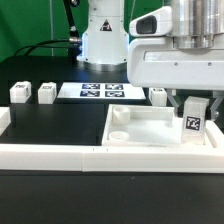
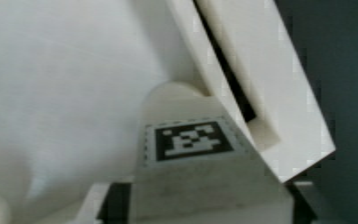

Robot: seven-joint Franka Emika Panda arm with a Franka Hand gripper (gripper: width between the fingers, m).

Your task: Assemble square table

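White wall (image 1: 50, 152) is lying nearest. Behind it, the top (image 1: 155, 126) is being carried by the black table (image 1: 50, 120), exterior view's right. One leg (image 1: 193, 121) is being clamped upright between the jaws of the gripper (image 1: 193, 108), over the top's right side. Farther back, three loose legs (image 1: 19, 93) (image 1: 46, 93) (image 1: 158, 96) and the marker board (image 1: 100, 90) are lying on the table.

Exterior camera: low, just off the near edge of the table (image 1: 60, 118), facing across to my base (image 1: 103, 40) at the far edge, at middling range. Wrist camera: on my wrist, looking down, very close. Both views share the tagged leg block (image 1: 193, 122) (image 2: 190, 142) and the tray top (image 1: 140, 108) (image 2: 247, 80) rim beside it.
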